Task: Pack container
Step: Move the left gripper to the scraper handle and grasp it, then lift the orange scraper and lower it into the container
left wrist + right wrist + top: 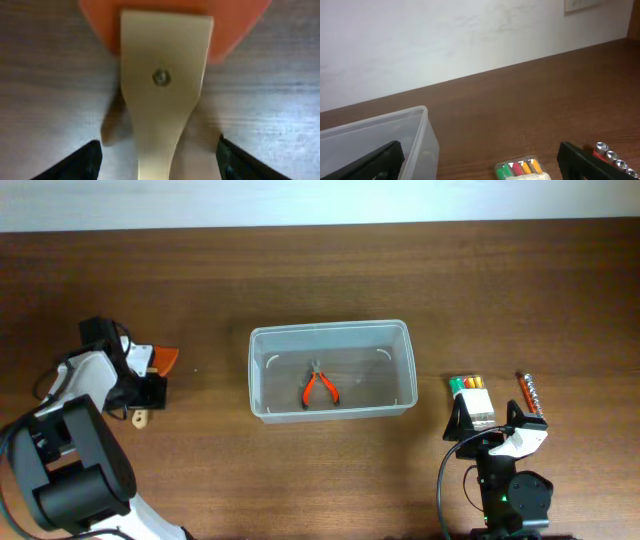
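Left gripper: open wide, its fingers straddling the scraper's handle with bench showing on both sides; it grips nothing.
Scraper: pale handle, orange blade at 12 o'clock in the left wrist view; flat on the bench, well apart from the container, at its 9 o'clock.
Container: mid-bench, upright, at 3 o'clock from the left gripper and 10 o'clock from the right.
Container handling: likely light, thin and springy, with slick clear walls; a hold on the rim of a short end looks safest, kept level so the contents do not slide.
Pliers: orange-handled, lying on the container's floor.
Coloured pack: on the bench at the container's 3 o'clock.
Right gripper: fully open and empty, just at 6 o'clock of the pack.
Socket rail: red, at 3 o'clock of the pack.
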Robot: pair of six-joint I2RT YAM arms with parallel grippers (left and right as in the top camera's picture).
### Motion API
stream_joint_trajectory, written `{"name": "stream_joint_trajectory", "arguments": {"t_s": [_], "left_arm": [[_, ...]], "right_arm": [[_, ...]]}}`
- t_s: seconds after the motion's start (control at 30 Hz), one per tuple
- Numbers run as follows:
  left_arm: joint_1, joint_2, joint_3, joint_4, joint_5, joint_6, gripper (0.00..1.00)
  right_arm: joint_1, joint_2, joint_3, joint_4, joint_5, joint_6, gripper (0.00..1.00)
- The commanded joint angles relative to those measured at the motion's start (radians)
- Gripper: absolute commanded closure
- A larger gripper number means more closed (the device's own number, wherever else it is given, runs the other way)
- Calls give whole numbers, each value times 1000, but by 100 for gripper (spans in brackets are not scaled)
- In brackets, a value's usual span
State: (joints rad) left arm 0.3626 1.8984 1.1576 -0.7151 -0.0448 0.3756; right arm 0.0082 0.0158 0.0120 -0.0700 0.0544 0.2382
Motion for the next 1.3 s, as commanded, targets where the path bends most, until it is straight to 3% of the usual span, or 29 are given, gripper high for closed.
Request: {"name": "stream_joint_trajectory", "arguments": {"t_s": [0.0,0.07,0.13,0.23,0.53,0.8,1.07,1.27], "left_arm": [[2,63,-13,23,1,15,28],[2,74,-13,27,1,15,36],[2,80,-13,33,1,15,56],[2,82,-13,41,1,15,72],[2,82,0,56,0,14,98],[2,79,149,-45,0,-40,98],[-18,76,473,-294,5,-72,98],[-76,76,700,-456,111,-71,98]], "right_arm": [[-3,-6,-6,-5,5,-1,1],[-3,-6,-6,-5,5,-1,1],[-3,-6,-6,-5,5,-1,1],[-3,-6,-6,-5,5,-1,1],[-3,-6,-6,-5,5,-1,1],[-3,-6,-6,-5,5,-1,1],[-3,-6,-6,-5,5,-1,1],[-3,-6,-6,-5,5,-1,1]]}}
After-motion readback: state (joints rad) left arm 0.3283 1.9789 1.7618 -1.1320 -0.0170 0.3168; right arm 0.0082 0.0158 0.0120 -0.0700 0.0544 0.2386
